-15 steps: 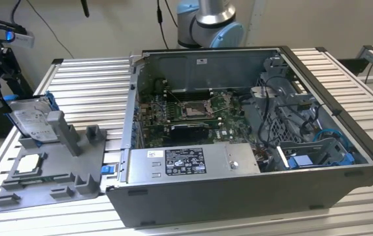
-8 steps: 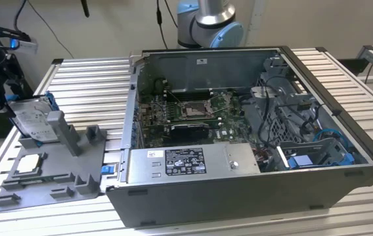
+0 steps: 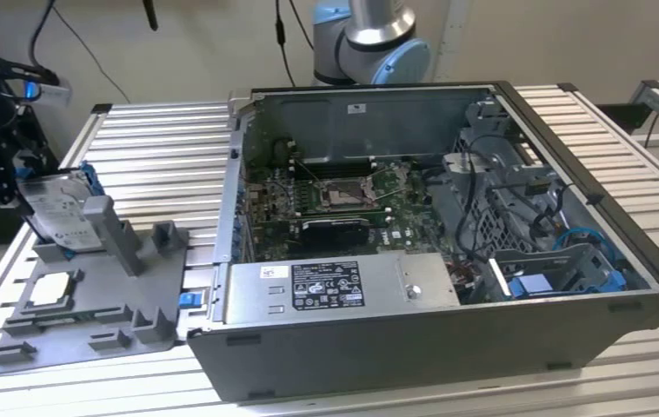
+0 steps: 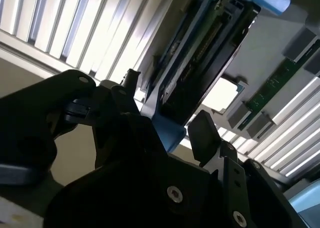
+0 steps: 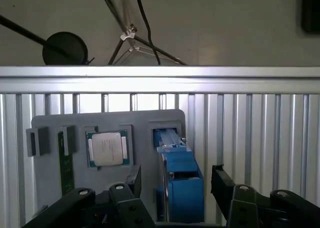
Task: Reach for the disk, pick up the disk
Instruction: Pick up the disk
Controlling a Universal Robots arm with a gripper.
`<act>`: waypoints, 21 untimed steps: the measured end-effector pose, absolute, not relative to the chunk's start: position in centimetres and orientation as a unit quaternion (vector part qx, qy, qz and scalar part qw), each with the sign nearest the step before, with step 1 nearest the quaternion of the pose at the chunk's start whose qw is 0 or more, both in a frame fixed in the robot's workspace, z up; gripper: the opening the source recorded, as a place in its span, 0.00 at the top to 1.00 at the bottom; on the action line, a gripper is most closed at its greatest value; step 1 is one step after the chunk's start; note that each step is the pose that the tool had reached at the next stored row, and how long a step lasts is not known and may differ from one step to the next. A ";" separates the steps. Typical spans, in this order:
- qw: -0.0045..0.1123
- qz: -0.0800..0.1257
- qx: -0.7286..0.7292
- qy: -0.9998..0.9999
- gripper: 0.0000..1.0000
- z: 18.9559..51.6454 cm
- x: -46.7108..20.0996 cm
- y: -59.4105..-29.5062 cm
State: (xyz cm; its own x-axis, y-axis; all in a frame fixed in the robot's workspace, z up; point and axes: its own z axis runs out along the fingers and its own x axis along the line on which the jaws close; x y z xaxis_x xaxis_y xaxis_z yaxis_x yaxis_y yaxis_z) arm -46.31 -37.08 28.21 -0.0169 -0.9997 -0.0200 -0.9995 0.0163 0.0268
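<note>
Now the open gripper (image 5: 176, 174) straddles the upright disk (image 5: 181, 198). In the exterior view both sit at the computer's (image 3: 422, 339) nine o'clock.

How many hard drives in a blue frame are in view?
1. The disk stands on edge in a slot of the grey tray, with the open hand straddling it. Others may hide inside the computer case.

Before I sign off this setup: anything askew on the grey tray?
Nothing stands out. The blue-framed silver hard drive stands on edge in its slot in the grey plastic tray; the square silver chip lies flat in its recess. The open gripper straddles the drive.
</note>
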 end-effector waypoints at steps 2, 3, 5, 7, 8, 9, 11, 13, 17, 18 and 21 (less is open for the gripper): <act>0.001 -0.018 0.701 -0.713 0.00 27.9 -46.3 -37.1; 0.000 -0.019 0.701 -0.713 0.00 27.7 -46.3 -37.1; -0.001 -0.020 0.701 -0.713 0.00 27.3 -46.3 -37.2; -0.003 -0.022 0.701 -0.712 0.00 27.0 -46.3 -37.2; -0.004 -0.023 0.701 -0.712 0.00 26.9 -46.3 -37.2; -0.005 -0.024 0.701 -0.712 0.00 26.8 -46.3 -37.2; -0.006 -0.025 0.702 -0.712 0.00 26.6 -46.3 -37.2; -0.008 -0.028 0.701 -0.712 0.00 26.5 -46.3 -37.2; -0.011 -0.030 0.701 -0.712 0.00 26.3 -46.3 -37.2; -0.011 -0.030 0.701 -0.712 0.00 26.3 -46.3 -37.2; -0.011 -0.030 0.701 -0.712 0.00 26.3 -46.3 -37.2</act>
